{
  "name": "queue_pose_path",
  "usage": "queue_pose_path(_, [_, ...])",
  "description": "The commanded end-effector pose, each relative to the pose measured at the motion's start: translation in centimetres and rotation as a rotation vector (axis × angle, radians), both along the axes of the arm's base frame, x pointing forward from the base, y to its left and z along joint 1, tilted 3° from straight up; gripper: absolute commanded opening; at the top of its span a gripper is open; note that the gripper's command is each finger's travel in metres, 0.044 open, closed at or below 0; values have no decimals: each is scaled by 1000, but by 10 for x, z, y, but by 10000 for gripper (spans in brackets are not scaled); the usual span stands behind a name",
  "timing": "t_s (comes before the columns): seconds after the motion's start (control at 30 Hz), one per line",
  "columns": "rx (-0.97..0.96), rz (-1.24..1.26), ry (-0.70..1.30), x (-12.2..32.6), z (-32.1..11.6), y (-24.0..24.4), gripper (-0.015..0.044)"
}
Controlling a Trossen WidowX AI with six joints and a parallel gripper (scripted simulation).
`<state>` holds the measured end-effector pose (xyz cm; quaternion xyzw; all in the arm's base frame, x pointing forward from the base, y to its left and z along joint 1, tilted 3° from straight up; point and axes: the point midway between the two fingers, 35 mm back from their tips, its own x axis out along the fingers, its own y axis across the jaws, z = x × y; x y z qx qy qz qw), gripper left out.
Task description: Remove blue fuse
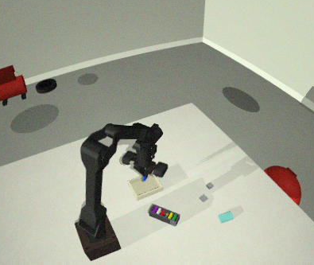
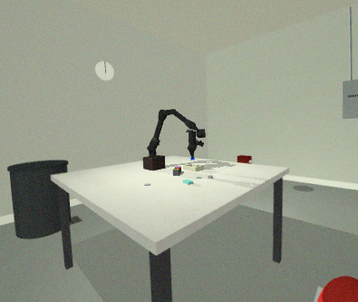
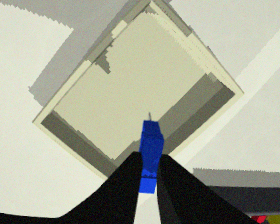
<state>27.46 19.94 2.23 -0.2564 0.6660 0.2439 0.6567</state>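
The fingers are clenched on the blue fuse [image 3: 150,153], which hangs upright, long axis vertical, above the tray [image 3: 75,108]; its floor lies straight below them, the fuse block [image 1: 164,214] well apart on the counter [image 1: 52,189].

A small blue fuse [image 3: 150,153] hangs upright, pinched between black fingers, above the shallow cream tray [image 3: 75,106] at frame centre.

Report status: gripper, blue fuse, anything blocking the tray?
Gripper shut on blue fuse. Fuse hangs above tray, not yet released. Fuse block off to the side; nothing in the tray.
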Motion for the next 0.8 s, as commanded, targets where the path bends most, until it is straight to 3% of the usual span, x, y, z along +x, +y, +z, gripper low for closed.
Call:
queue_pose_path(0.0, [5, -9, -2, -1, 1, 7, 0])
queue_pose_path(0.77, [5, -9, -1, -1, -33, 6, 0])
